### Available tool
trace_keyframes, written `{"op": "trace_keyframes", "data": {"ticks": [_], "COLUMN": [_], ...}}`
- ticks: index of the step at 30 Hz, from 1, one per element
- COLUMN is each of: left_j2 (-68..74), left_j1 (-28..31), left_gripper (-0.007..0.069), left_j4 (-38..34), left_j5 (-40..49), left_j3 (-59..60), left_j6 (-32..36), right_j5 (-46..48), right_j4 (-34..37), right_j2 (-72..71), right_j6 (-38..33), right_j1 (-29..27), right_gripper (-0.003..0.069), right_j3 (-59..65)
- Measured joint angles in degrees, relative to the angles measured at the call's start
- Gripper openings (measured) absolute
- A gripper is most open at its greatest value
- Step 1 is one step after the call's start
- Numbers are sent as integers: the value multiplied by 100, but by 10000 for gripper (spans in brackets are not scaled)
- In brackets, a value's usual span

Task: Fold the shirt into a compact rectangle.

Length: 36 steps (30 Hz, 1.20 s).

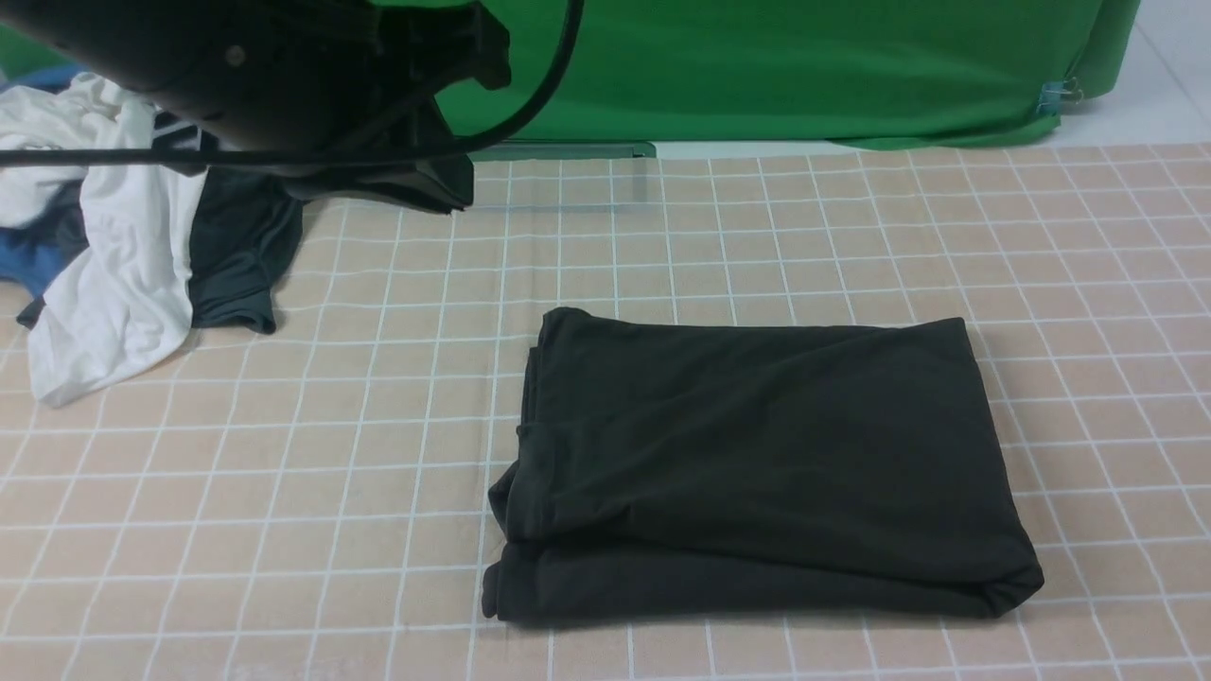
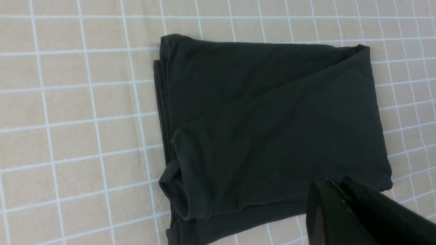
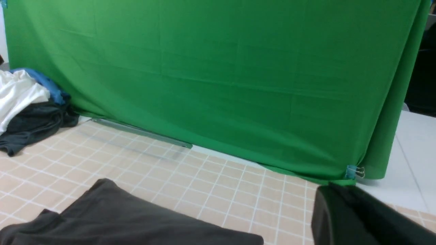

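Note:
The black shirt lies folded into a thick rectangle on the checked tablecloth, right of centre and near the front edge. Its layered edges and a hemmed sleeve face left. My left gripper hangs high over the back left of the table, well away from the shirt. In the left wrist view the left gripper is shut with nothing between its fingers. My right arm is outside the front view. The right wrist view shows the right gripper shut and empty, raised off the table beside the shirt.
A heap of clothes sits at the back left: a white garment, a dark grey garment and some blue cloth. A green backdrop hangs behind the table, held by a binder clip. A clear strip lies along its foot.

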Motion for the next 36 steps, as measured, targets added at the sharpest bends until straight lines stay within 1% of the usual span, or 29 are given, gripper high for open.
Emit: {"op": "trace_keyframes", "data": {"ticks": [3, 20, 22, 24, 26, 28, 31, 36], "left_j2": [0, 0, 0, 0, 0, 0, 0, 0], "left_j1": [0, 6, 6, 11, 11, 11, 11, 11], "left_gripper": [14, 14, 14, 14, 14, 14, 14, 14], "left_j4": [40, 52, 46, 36, 29, 29, 97, 211], "left_j5": [-6, -6, 5, 50, 114, 119, 119, 84], "left_j3": [0, 0, 0, 0, 0, 0, 0, 0], "left_j6": [60, 87, 75, 75, 75, 75, 75, 81], "right_j5": [-275, -344, -487, -876, -1613, -2097, -2180, -1774], "right_j4": [44, 44, 44, 44, 44, 0, -118, -254], "right_j2": [64, 65, 73, 77, 27, -102, -323, -688], "right_j6": [0, 0, 0, 0, 0, 6, 11, 15], "right_j1": [0, -2, -24, -83, -225, -353, -502, -772], "right_gripper": [43, 92, 97, 99, 104, 108, 111, 119], "right_j3": [30, 36, 80, 241, 651, 1096, 1690, 2538]}}
